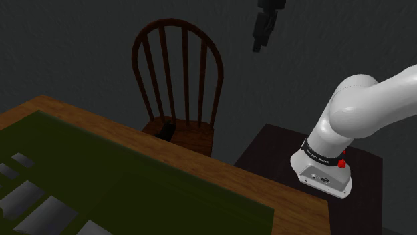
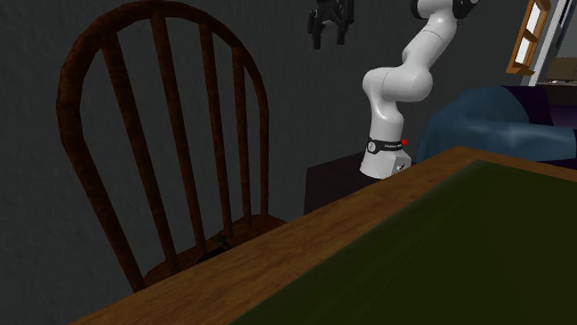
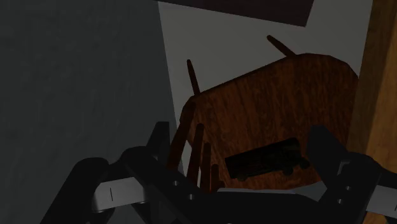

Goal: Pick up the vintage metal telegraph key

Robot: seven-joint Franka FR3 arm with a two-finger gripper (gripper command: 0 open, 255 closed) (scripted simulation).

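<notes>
so the vintage telegraph key is a small, flat, near-black oblong thing (image 3: 264,159), lying flat and untouched on the reddish-brown wooden chair seat (image 3: 273,95), its long side running roughly from the backrest towards the table.

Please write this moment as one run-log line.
target: small dark telegraph key on brown wooden spindle-back chair seat, untouched | black two-finger gripper: high above chair, fingers open | held: nothing

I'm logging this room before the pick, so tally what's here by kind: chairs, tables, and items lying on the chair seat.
Wooden chair: 1
Green-topped table: 1
Dark telegraph key lying on the chair seat: 1
Total: 3
</notes>
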